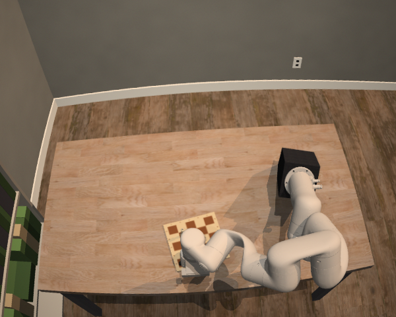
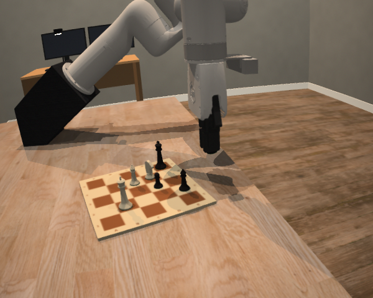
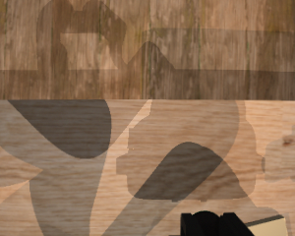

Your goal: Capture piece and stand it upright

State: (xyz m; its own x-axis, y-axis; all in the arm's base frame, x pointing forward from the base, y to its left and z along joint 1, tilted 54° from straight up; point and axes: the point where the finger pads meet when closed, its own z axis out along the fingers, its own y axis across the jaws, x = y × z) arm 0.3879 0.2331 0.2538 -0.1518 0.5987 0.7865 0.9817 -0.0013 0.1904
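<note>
1. Hand (image 2: 209, 148): black fingers pointing straight down. The fingers show only as a black shape at the lower edge of the wrist view; whether they hold a chess piece, and of what type, cannot be told. In the exterior view the hand hangs above the tabletop (image 2: 51, 262), beyond the far right corner of the board and near the tabletop's edge.
2. Chessboard (image 2: 167, 216): cream border, brown and cream squares, lying flat on the tabletop. In the top view the arm (image 1: 294, 259) covers its lower part.
3. White pieces on the board, 3, all upright: a tall king (image 2: 124, 194) nearest the camera, a bishop (image 2: 133, 176) behind it, a knight (image 2: 148, 170) further back.
4. Black pieces on the board, 3, all upright: a tall king (image 2: 159, 156) on the far row, a pawn (image 2: 157, 180) just in front of the white knight, a bishop (image 2: 183, 180) to the right.
5. Arm base: black box (image 1: 299, 160) on the tabletop, well apart from the board.
6. Background: wooden desk (image 2: 128, 64) with 2 dark monitors (image 2: 63, 41), grey walls, wood floor.
7. Wrist view: a corner of the board's cream border (image 3: 270, 226) at lower right, the tabletop's edge crossing the frame, floor beyond.
</note>
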